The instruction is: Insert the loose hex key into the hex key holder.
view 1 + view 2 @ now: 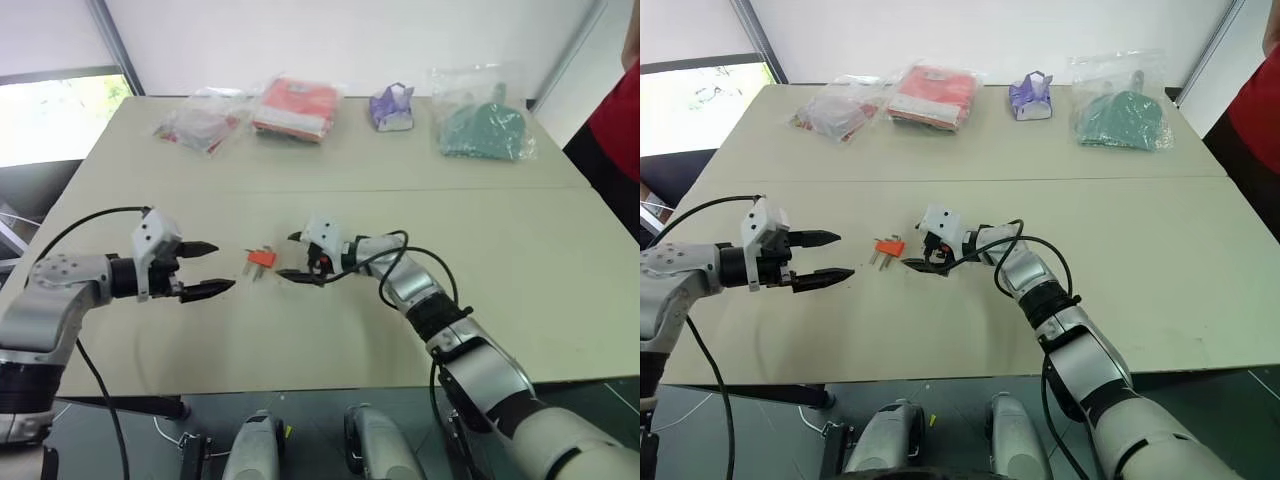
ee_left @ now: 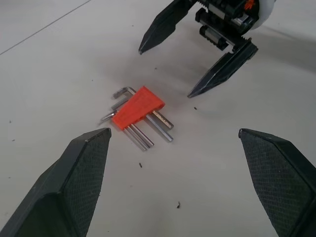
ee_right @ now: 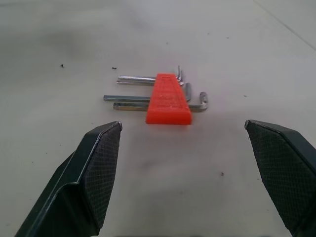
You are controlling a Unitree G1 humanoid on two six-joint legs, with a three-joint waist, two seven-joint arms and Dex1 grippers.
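A: Holder (image 2: 138, 107) lies flat on the bench (image 1: 520, 270), squarely between the two grippers, with several keys poking out of both its long sides.

B: And the loose key (image 2: 106, 117)?

A: Hard to pick out. In the left wrist view a short silvery piece sits touching the holder's corner nearest the left gripper (image 1: 207, 268), beside the bent ends; I take that for it, but it could be a seated key's tip.

B: Jaws?

A: Both sets spread wide, pinching nothing. The right gripper (image 1: 296, 256) hangs just beside the holder, pointing at it; the left one is a little farther off on the opposite side.

B: What could go wrong?

A: My guess: with the key lying flat and tucked against the holder, wide fingers closing there may catch the plastic instead, or shove the whole block across the smooth bench. A thin rod can also skid or roll out from under a fingertip. And the two grippers face each other closely, so they could clash over the holder.

B: Anything hidden?

A: The holder's slots can't be made out, so which one is free is unknown.
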